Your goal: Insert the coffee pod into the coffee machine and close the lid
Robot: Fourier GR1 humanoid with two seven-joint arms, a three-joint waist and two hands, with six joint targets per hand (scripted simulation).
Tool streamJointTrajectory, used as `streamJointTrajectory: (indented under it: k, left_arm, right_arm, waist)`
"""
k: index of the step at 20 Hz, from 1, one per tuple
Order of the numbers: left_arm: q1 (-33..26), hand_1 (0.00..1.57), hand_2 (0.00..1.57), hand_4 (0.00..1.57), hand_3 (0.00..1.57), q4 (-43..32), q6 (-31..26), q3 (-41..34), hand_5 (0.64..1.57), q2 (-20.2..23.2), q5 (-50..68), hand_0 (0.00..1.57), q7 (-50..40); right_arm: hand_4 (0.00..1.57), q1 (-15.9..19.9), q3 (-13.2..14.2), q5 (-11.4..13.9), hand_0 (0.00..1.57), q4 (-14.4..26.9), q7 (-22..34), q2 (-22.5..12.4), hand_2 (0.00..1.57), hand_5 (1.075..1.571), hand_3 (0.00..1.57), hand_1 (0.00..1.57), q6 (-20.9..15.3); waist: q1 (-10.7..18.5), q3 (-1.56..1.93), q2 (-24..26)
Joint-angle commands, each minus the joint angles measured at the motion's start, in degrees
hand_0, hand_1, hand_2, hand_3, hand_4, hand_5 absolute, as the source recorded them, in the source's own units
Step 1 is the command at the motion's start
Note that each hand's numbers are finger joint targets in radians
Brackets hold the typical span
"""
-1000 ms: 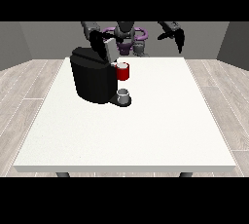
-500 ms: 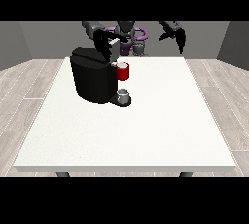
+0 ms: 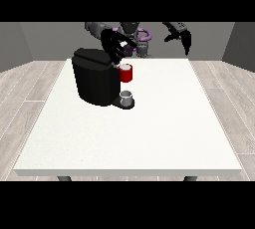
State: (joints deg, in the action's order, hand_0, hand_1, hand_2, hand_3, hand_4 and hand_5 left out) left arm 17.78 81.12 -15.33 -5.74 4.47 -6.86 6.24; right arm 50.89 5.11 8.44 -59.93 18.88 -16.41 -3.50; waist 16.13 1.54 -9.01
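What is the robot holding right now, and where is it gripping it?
Nothing that can be seen: both hands hang above the table, off the coffee machine.

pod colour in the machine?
Red. The coffee pod sits at the coffee machine front, clearest in the front view.

Tall black box-shaped coffee machine point(image 3: 94, 79) occupies the far part of the white worktop point(image 3: 149, 133) at the view's left. Red cylindrical pod holder point(image 3: 126, 73) and small grey cup point(image 3: 127, 97) project from its front, one above the other. Bare worktop extends right of and in front of the machine.
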Motion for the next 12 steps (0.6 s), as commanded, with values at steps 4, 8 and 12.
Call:
streamJointTrajectory:
  k: [4,8,12]
  left_arm:
    - [3.00,0.00,0.00,0.43,0.00,0.17,-1.55,1.35,1.571,-0.39,0.59,0.00,0.19]
    - [5.10,0.00,0.00,0.37,0.00,-1.58,-1.69,1.07,1.571,-0.39,0.79,0.00,0.86]
    - [6.95,0.00,0.00,0.38,0.00,-1.55,-2.60,1.50,1.571,-0.44,1.32,0.00,0.29]
  right_arm:
    - [0.10,6.35,-3.14,0.83,0.00,-5.33,-2.76,2.51,0.00,1.571,0.00,0.00,0.92]
    - [0.05,6.72,-3.93,1.70,0.00,-9.91,-0.20,0.98,0.00,1.571,0.00,0.00,1.75]
    - [0.00,9.09,-1.98,1.49,0.00,-12.21,5.25,-1.88,0.00,1.571,0.00,0.00,2.09]
  waist:
    - [7.30,-1.53,-1.64]
    - [8.18,-1.53,-4.52]
    - [11.86,-1.54,-4.97]
